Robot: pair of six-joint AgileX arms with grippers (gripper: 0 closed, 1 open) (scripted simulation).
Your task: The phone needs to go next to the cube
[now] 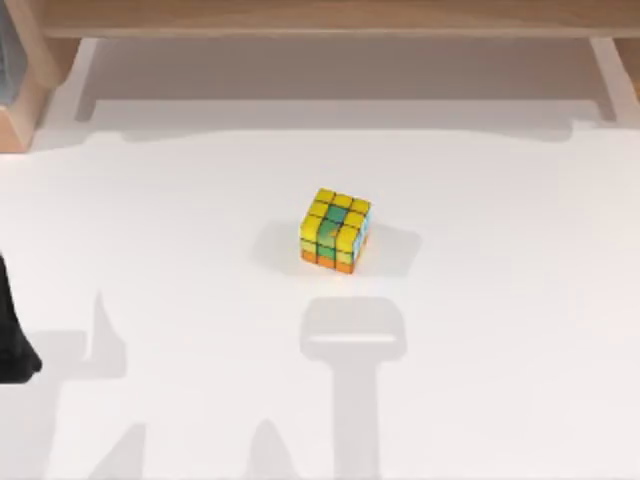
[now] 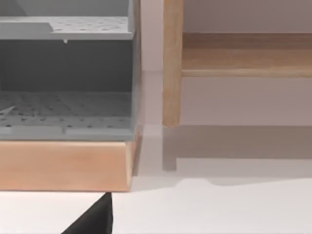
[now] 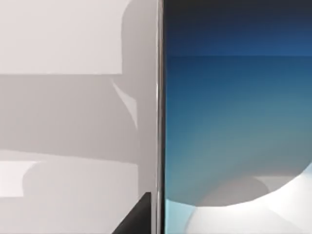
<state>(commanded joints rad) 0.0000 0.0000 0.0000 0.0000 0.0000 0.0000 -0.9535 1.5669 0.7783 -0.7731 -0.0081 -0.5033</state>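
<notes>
Fingers' state cannot be told for either arm.
Phone (image 3: 234,122) is sitting close before the right wrist camera; cube (image 1: 336,231) is resting mid-table (image 1: 520,300).

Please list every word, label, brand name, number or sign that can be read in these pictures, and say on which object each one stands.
There is no readable text in any view.
Puzzle cube: only coloured squares with black grid lines, no letters or numbers.
Phone: the screen shows a blue gradient with a pale shape, no words or icons.
Grey perforated shelf and its wooden frame: plain, no labels.
</notes>
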